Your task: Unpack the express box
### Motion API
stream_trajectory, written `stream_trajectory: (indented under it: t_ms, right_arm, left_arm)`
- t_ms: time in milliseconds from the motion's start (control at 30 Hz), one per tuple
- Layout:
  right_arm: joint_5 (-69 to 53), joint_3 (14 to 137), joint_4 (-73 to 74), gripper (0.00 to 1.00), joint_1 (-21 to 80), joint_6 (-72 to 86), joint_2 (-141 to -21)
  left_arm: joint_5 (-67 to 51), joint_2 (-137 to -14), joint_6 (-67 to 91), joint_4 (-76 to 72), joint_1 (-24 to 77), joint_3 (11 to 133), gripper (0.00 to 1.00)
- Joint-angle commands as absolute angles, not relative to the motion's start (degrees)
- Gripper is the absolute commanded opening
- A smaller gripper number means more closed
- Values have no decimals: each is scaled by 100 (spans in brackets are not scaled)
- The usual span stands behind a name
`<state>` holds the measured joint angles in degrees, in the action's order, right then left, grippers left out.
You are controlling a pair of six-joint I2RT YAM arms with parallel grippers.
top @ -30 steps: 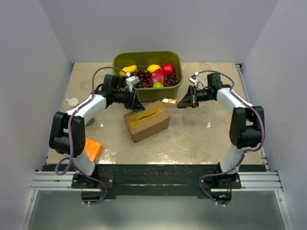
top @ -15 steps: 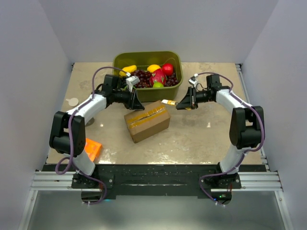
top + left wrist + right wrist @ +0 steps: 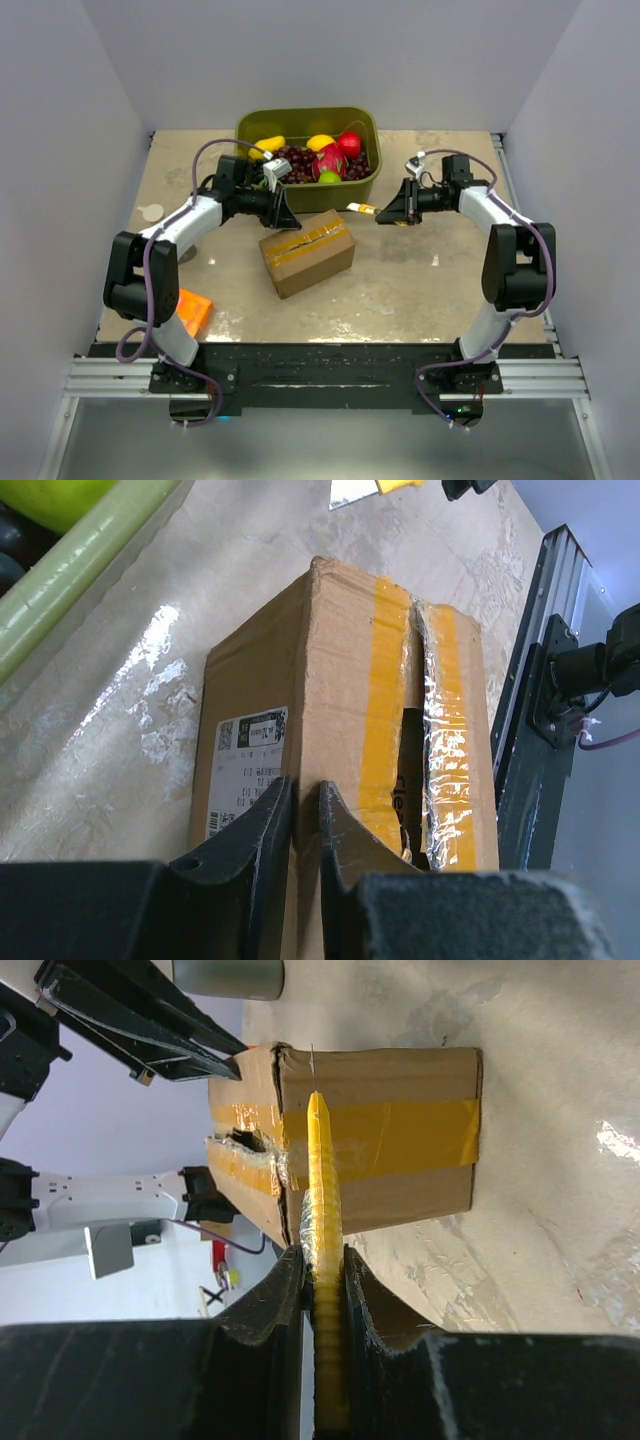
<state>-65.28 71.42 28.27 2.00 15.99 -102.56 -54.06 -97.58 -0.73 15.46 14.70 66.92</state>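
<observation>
Table: beige, worn surface, both of my arms reaching in from the near edge.

Green bin: at the far edge, centre. It holds dark grapes, 1 red apple and some yellow fruit.

Express box: brown carton in the middle of the table, just in front of the bin and turned at an angle to the table edges. It sits between my 2 grippers.

Flat orange box: near-left corner, beside my left arm's base, well apart from the carton.

Left gripper: at the middle of the carton's far top edge. Fingers are nearly together, with only a thin slit between them. Cardboard shows through the slit, but I cannot tell whether I am pinching it.

Right gripper: off the carton's far-right corner, fingers pressed onto a yellow box cutter. Its tip points at the carton. From above it looks just clear of the cardboard.

Tan tape: runs along the top seam. The seam is split for part of its length, leaving a dark gap.

White label: on the carton's side face below my left fingers.
</observation>
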Motion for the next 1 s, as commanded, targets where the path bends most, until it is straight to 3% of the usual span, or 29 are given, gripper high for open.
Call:
stream_trajectory:
  t_ms: [0, 967]
  right_arm:
    - [-6671, 7128, 2839, 0, 246, 1565, -9976]
    - [-7084, 6416, 2944, 0, 448, 1749, -9475]
  left_arm:
    - [-5335, -9879, -255, 1591, 1503, 6838, 0]
    - [-5247, -10081, -255, 1608, 1503, 6970, 0]
